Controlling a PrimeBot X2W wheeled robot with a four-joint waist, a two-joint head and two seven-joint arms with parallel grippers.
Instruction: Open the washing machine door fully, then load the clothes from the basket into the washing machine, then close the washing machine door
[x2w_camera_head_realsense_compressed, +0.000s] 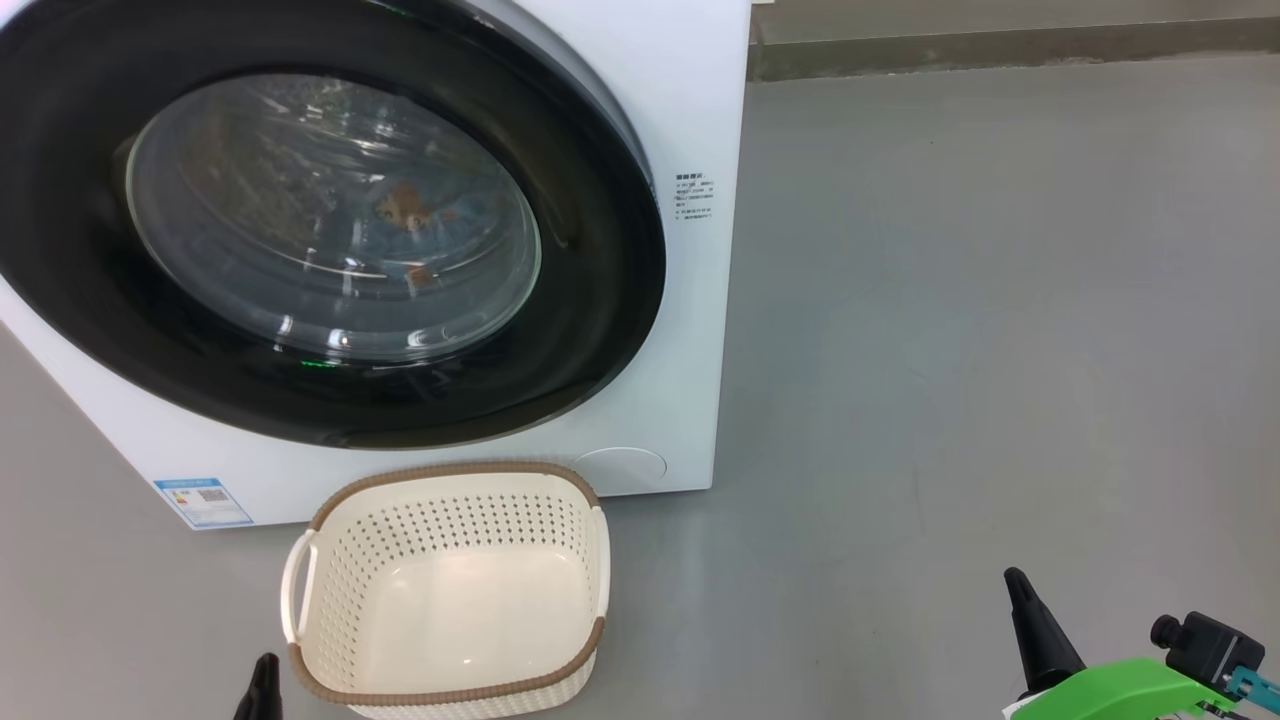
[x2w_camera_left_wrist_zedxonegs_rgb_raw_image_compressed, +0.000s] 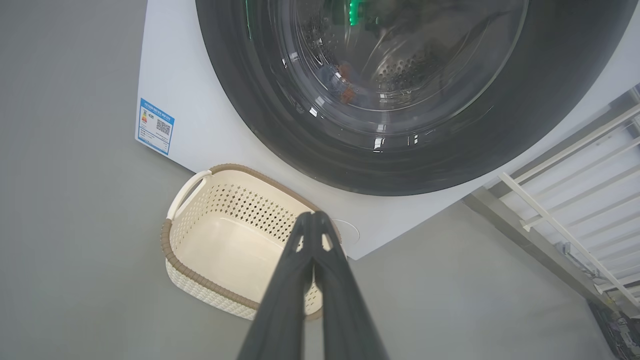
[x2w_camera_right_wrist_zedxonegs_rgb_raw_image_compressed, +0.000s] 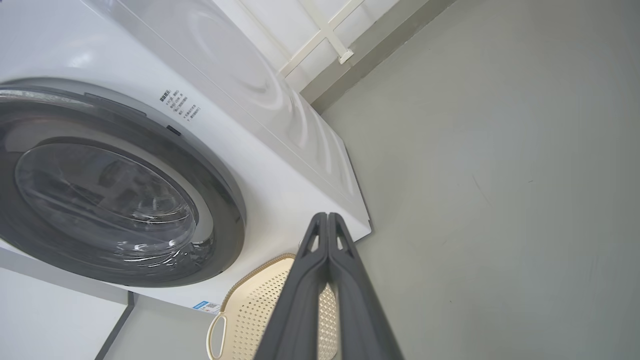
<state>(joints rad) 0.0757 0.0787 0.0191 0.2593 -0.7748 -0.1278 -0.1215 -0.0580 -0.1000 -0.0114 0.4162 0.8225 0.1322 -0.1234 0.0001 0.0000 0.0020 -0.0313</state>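
Observation:
The washing machine (x2w_camera_head_realsense_compressed: 690, 100) stands white and boxy at upper left, and the washing machine door (x2w_camera_head_realsense_compressed: 600, 300) lies shut against its front. Through the glass a bit of the clothes (x2w_camera_head_realsense_compressed: 405, 210) shows, light blue with orange, inside the drum. On the floor in front sits the cream basket (x2w_camera_head_realsense_compressed: 450, 470), its bare bottom showing. My left gripper (x2w_camera_head_realsense_compressed: 265, 665) is low beside the basket's left corner, fingers pressed together (x2w_camera_left_wrist_zedxonegs_rgb_raw_image_compressed: 314, 216) and holding nothing. My right gripper (x2w_camera_head_realsense_compressed: 1015, 578) hovers well to the basket's right, also shut and holding nothing (x2w_camera_right_wrist_zedxonegs_rgb_raw_image_compressed: 326, 216).
Grey floor (x2w_camera_head_realsense_compressed: 1000, 350) stretches wide and open to the right of the machine. A dark skirting (x2w_camera_head_realsense_compressed: 1000, 45) runs along the far wall. A white railing (x2w_camera_left_wrist_zedxonegs_rgb_raw_image_compressed: 565, 220) stands beyond the machine in the left wrist view. A blue sticker (x2w_camera_head_realsense_compressed: 203, 502) marks the machine's lower left corner.

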